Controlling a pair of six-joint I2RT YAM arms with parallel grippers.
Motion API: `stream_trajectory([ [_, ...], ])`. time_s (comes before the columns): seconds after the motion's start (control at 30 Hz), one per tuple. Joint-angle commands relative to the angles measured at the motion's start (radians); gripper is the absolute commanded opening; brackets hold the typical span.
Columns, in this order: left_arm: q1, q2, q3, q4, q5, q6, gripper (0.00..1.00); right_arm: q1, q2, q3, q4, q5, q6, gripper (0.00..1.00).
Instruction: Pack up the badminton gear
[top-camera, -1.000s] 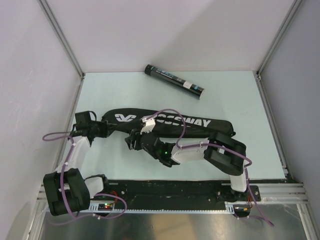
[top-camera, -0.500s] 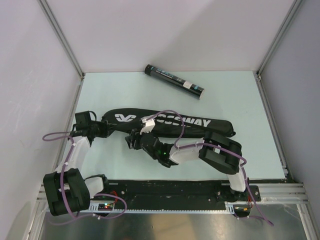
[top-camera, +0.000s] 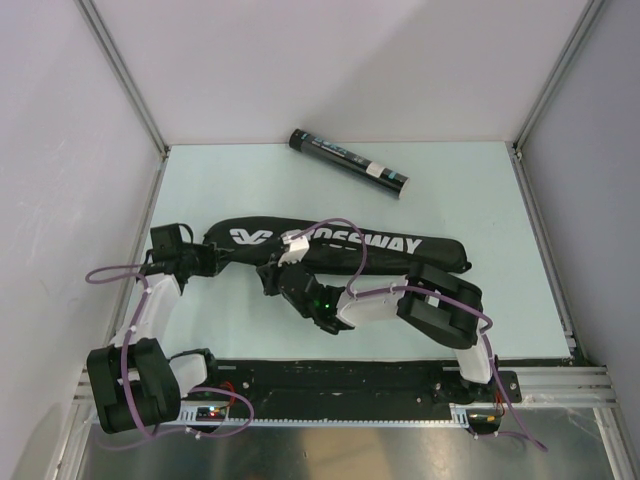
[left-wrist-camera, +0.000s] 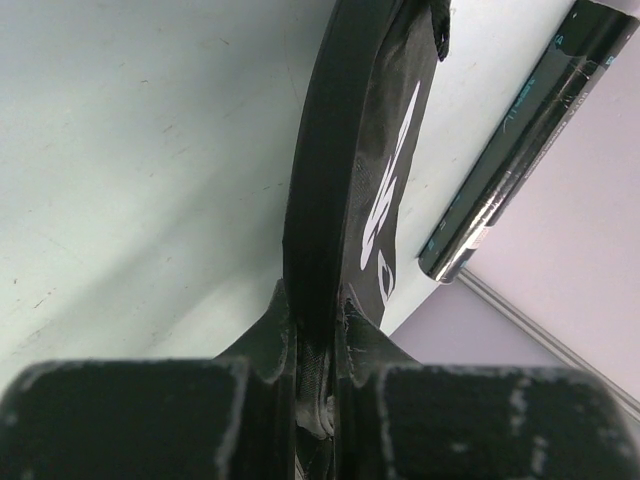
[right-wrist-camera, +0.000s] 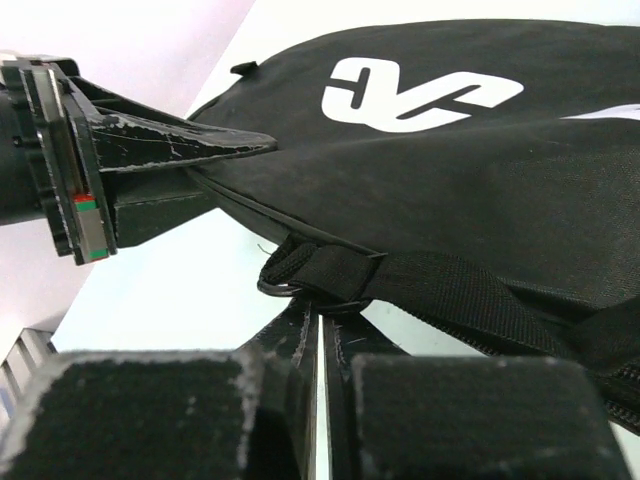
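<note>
step: likely working bag (left-wrist-camera: 345, 180) closure | left tool (left-wrist-camera: 315, 340) clenched on bag end | right tool (right-wrist-camera: 320, 335) clenched, strap (right-wrist-camera: 400, 280) just ahead, catch unclear | next: firm pinch, pull along bag edge; tube (top-camera: 348, 163) unpacked

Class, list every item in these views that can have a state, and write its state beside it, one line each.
Black bag: lying flat on the table, left end pinched; zip state unclear.
Tube: lying on its side, apart from the bag.
Left end effector: shut on the bag's edge.
Right end effector: shut, at the bag's strap; grip unclear.
</note>
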Motion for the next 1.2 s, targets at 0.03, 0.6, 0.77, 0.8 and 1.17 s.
stream_trajectory([
  [0.03, 0.002, -0.022, -0.009, -0.080, 0.027, -0.040, 0.00, -0.008, -0.043, -0.012, -0.049, 0.064, 0.006, 0.00],
  [0.6, 0.002, -0.050, 0.042, -0.116, -0.024, -0.018, 0.00, -0.064, -0.286, -0.285, -0.233, 0.085, 0.055, 0.00],
  [0.77, 0.002, -0.066, 0.067, -0.131, -0.053, -0.007, 0.00, -0.098, -0.374, -0.362, -0.381, 0.148, 0.123, 0.00],
  [0.8, 0.003, -0.068, 0.071, -0.135, -0.058, -0.002, 0.00, -0.108, -0.392, -0.373, -0.418, 0.163, 0.141, 0.00],
  [1.17, 0.013, -0.079, 0.112, -0.147, -0.065, 0.020, 0.00, -0.309, -0.616, -0.507, -0.784, 0.255, 0.343, 0.00],
])
